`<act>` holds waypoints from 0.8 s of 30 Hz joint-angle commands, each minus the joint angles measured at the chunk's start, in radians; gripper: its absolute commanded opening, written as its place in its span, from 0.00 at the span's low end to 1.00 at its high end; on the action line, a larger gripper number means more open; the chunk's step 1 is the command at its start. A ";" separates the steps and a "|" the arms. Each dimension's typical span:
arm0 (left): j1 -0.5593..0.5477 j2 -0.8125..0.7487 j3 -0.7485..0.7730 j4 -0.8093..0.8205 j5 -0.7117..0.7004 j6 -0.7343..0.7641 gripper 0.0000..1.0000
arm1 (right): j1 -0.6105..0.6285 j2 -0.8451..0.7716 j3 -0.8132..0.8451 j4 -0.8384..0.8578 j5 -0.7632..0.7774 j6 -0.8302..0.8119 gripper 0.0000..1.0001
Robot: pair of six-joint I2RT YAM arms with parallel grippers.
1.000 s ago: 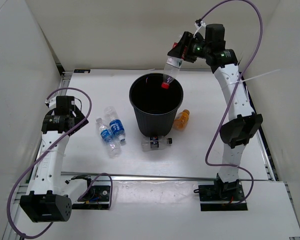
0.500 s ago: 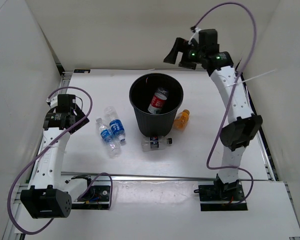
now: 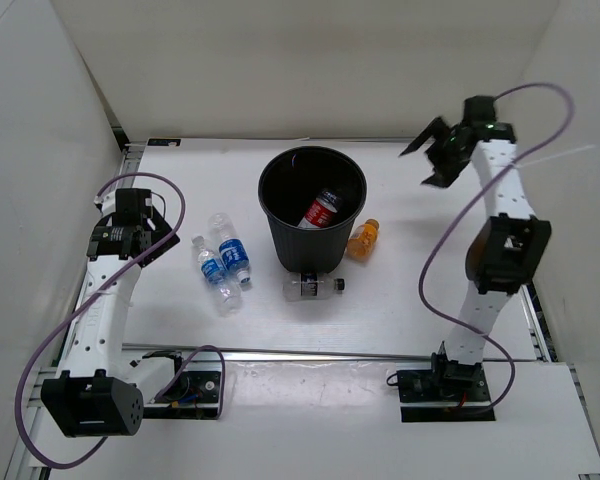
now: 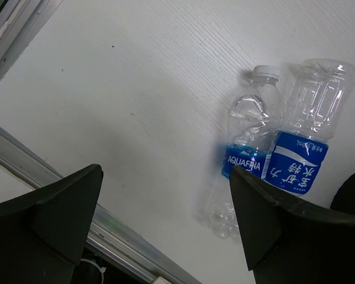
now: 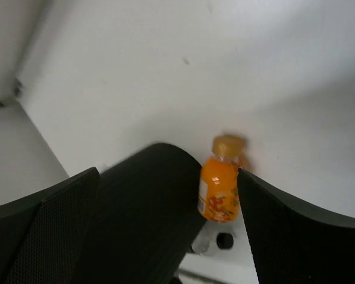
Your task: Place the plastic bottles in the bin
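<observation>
The black bin (image 3: 263, 190) stands mid-table with a red-labelled bottle (image 3: 322, 209) lying inside it. An orange bottle (image 3: 363, 238) lies against the bin's right side, also in the right wrist view (image 5: 219, 186). A clear bottle with a dark label (image 3: 313, 287) lies in front of the bin. Two blue-labelled clear bottles (image 3: 210, 270) (image 3: 231, 251) lie side by side to its left, and the left wrist view shows them too (image 4: 247, 154) (image 4: 302, 160). My left gripper (image 3: 152, 232) hangs open left of them. My right gripper (image 3: 432, 157) is open and empty, high up to the right of the bin.
White walls enclose the table on the left, back and right. A metal rail (image 3: 330, 353) runs along the near edge, and another (image 4: 41, 171) shows in the left wrist view. The bin's wall (image 5: 148, 219) shows at the left of the space between the right fingers.
The right gripper opened and dropped the red-labelled bottle into the bin. The right arm then swung right, away from the bin. The left arm barely moved.
</observation>
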 commanded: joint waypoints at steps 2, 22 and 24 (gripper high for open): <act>-0.005 -0.018 0.003 0.019 0.006 -0.004 1.00 | 0.061 0.072 -0.085 -0.111 -0.088 -0.014 1.00; -0.005 -0.066 -0.038 -0.036 -0.023 -0.057 1.00 | 0.217 0.264 -0.234 -0.131 -0.086 -0.136 1.00; -0.005 -0.075 -0.038 -0.046 -0.032 -0.057 1.00 | 0.217 0.278 -0.248 -0.131 -0.120 -0.136 1.00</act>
